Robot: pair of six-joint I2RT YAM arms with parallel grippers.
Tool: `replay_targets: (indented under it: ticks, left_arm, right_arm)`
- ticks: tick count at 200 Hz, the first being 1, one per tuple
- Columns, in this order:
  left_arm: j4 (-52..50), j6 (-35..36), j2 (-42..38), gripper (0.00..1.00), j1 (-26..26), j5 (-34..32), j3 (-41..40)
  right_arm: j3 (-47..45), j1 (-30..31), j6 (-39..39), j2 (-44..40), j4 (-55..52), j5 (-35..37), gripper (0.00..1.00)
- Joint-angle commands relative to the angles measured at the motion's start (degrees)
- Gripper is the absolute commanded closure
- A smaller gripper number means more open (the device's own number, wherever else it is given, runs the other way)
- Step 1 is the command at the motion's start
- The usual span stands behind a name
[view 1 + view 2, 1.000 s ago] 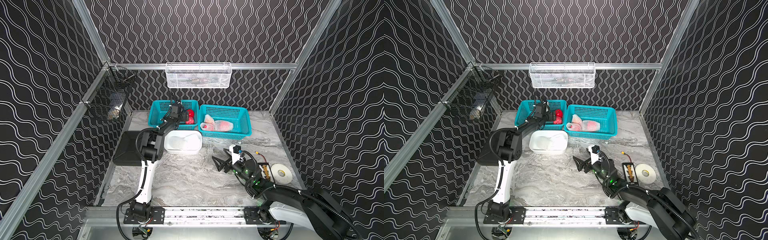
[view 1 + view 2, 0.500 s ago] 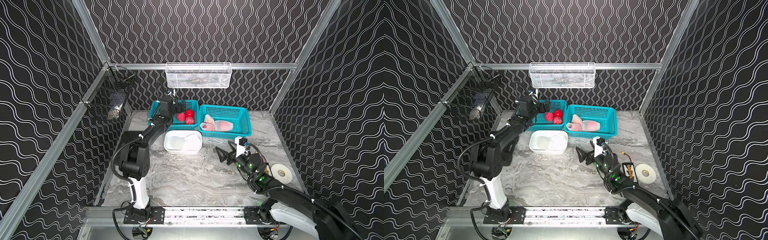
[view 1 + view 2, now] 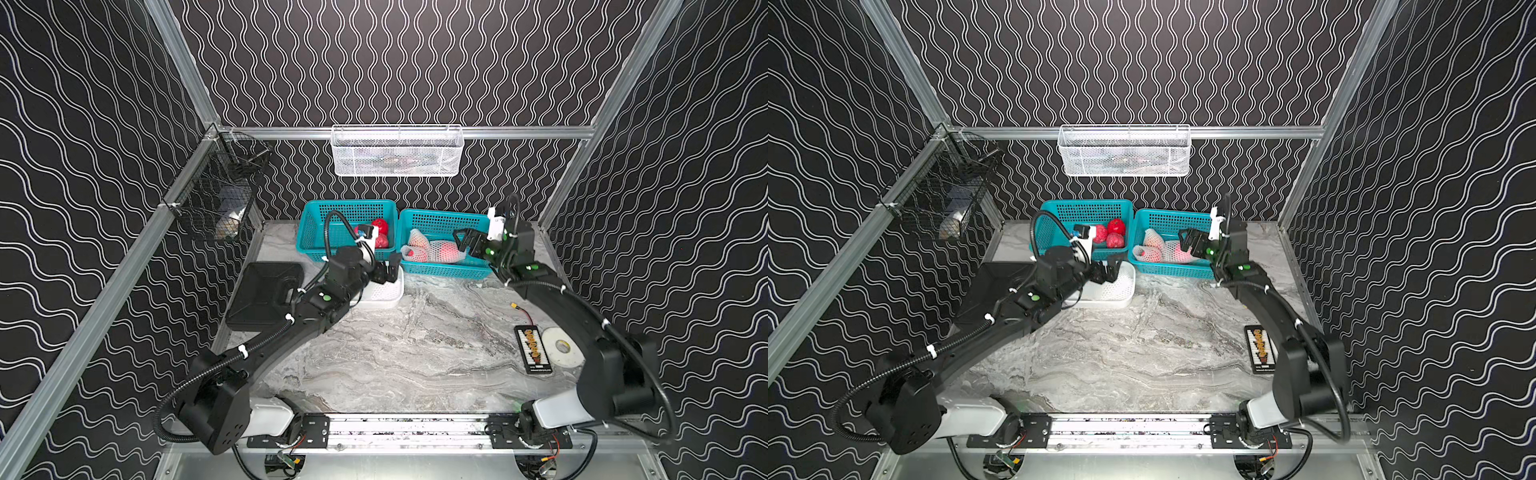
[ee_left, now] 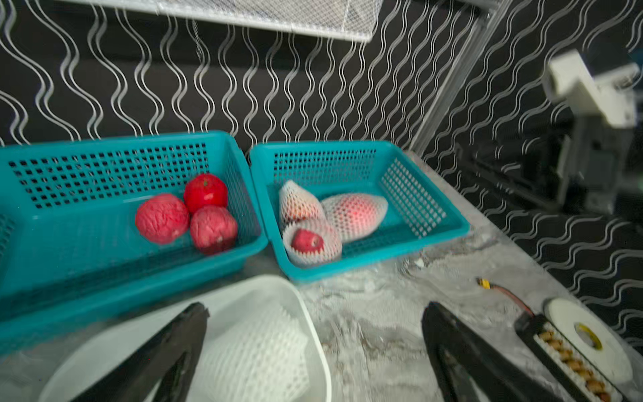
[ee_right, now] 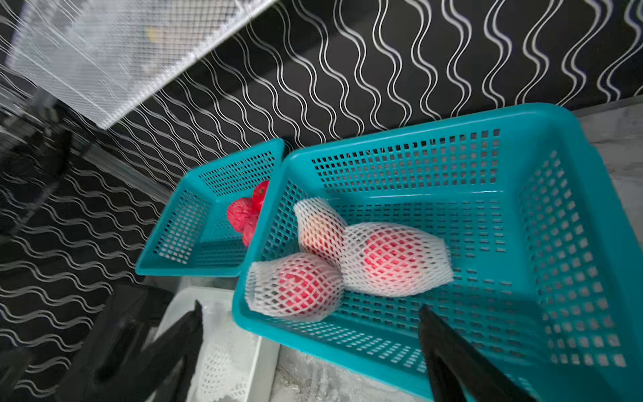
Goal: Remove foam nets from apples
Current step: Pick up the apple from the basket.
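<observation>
Both pincers are spread wide, nothing in either. Your right pincer (image 5: pixel 310 309) hovers at the near wall of the right teal basket (image 5: pixel 348 351), aimed at three netted apples (image 5: pixel 318 229). Your left pincer (image 4: pixel 315 308) hangs above the white tub (image 4: pixel 243 299), where shed foam nets (image 4: pixel 254 348) lie. Three bare apples (image 4: pixel 161 222) sit in the left teal basket (image 4: pixel 104 278). I'd call it about half done.

What can bite you:
- The netted apples touch in a tight cluster. Close on the front netted apple (image 5: pixel 295 285) and a finger probably hooks the neighbour's net (image 5: pixel 393 261), so you drag two.
- Foam mesh is soft and springy. Pinch only the loose end and it slips out. Pinch deep and you clamp apple through mesh, so the net won't slide off.
- The basket walls are slotted. A fingertip coming down close to the wall can catch in a slot.
- The basket looks light and unfixed, judging by sight. A snagged lift can tip it or shove it against the tub.
- Once freed, a round apple rolls. Drop it on the worktop (image 3: pixel 395 345) and it may run to the tape roll (image 3: pixel 561 351) and connector strip (image 3: pixel 534 351).
- Both arms work near the seam between the baskets. A two-handed pull there risks pincer-to-pincer contact.
</observation>
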Motion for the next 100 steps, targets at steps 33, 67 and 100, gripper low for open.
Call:
replay_targets:
  ticks: [33,67,100]
  left_arm:
    - [-8.1,-0.7,-3.8,0.0,-8.4,4.2,-3.5]
    - [-12.3,0.7,-5.2,0.0,-12.8,6.3,-5.4]
    - [-10.8,0.3,-6.9,0.0,-14.5,8.2,-9.6]
  right_arm:
    - [21.6,-3.0,-31.9,17.3,-28.5,-6.3,0.02]
    - [26.4,-4.7,-42.3,22.9,-30.0,-12.2,0.0]
    - [33.7,-5.2,-50.1,30.3,-34.5,-10.9,0.0]
